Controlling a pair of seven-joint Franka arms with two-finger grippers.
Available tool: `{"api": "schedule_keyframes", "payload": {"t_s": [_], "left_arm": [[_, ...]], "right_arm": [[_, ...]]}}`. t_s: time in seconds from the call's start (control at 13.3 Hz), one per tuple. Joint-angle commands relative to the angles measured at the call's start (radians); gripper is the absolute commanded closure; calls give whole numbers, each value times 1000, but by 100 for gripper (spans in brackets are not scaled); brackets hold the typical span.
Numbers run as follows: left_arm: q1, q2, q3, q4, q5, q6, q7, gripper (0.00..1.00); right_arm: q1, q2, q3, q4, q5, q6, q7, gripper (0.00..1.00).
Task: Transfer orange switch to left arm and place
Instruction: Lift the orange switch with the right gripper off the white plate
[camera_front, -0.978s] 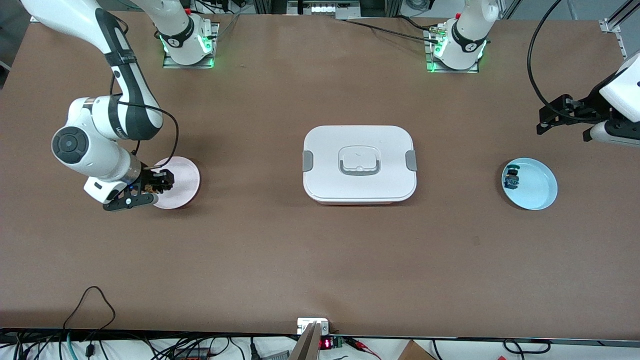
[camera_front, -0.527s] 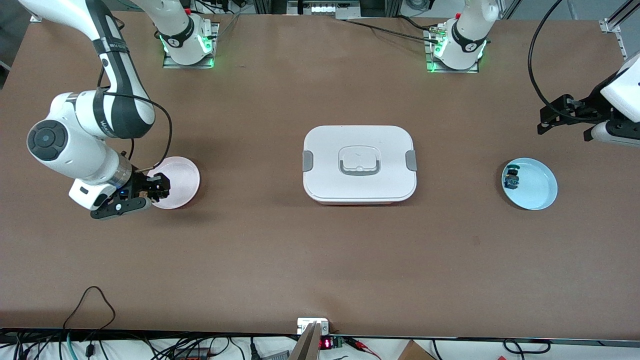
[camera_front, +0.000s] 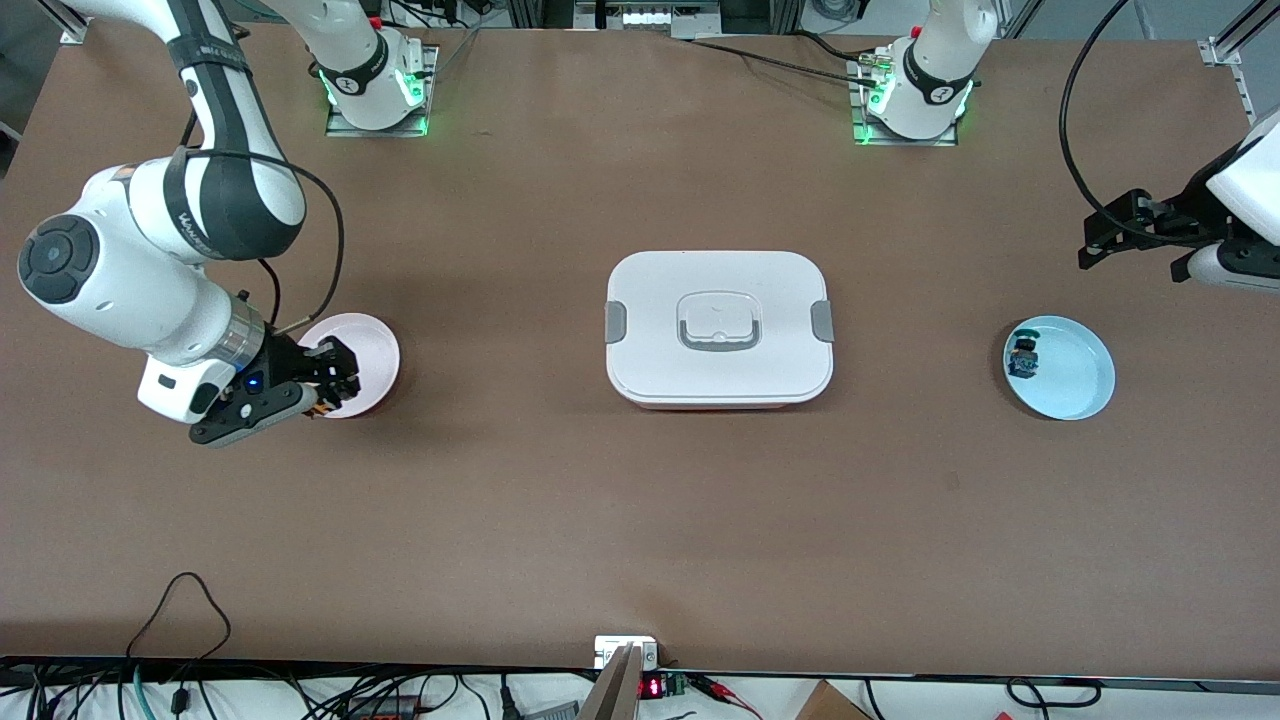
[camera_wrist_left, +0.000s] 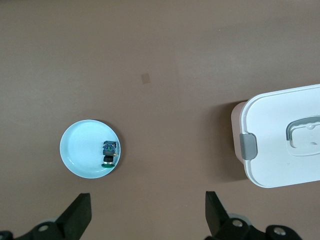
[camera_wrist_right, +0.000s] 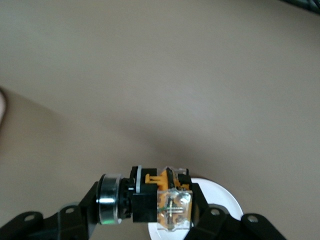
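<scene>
The orange switch (camera_wrist_right: 165, 200), orange and black with a clear tan body and a silver ring, lies crosswise between the fingers of my right gripper (camera_wrist_right: 150, 202). In the front view that right gripper (camera_front: 332, 385) hangs shut on it over the rim of the pink plate (camera_front: 372, 350), toward the right arm's end of the table. The white lidded box (camera_front: 718, 325) stands mid-table, its clipped end also showing in the left wrist view (camera_wrist_left: 280, 140). My left gripper (camera_front: 1088, 243) waits open and empty above bare table near the blue plate, with its own view showing the wide gap (camera_wrist_left: 148, 210).
A light blue plate (camera_front: 1078, 385) toward the left arm's end holds a blue-and-black switch (camera_front: 1022, 357), seen too from the left wrist (camera_wrist_left: 108, 152). The pale plate (camera_wrist_right: 225, 200) shows under the right gripper. Cables run along the table's front edge.
The right arm's elbow has swung outward toward its table end, and its gripper, still shut on the switch, has shifted over the pink plate's rim. The left arm has hardly moved.
</scene>
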Motion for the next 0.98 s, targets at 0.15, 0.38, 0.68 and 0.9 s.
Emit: {"api": "schedule_keyframes", "payload": {"t_s": [0.15, 0.38, 0.68, 0.9], "left_arm": [[4, 13, -2, 30, 7, -25, 12, 0], [-7, 16, -2, 30, 16, -25, 11, 0], [7, 41, 3, 22, 12, -27, 11, 0], [7, 92, 8, 15, 21, -39, 11, 0]], "right_arm": [[-8, -42, 85, 38, 65, -25, -136, 100], [-8, -74, 108, 50, 215, -25, -347, 100], [-5, -96, 148, 50, 428, -22, -595, 100], [45, -96, 154, 55, 614, 10, -670, 100]]}}
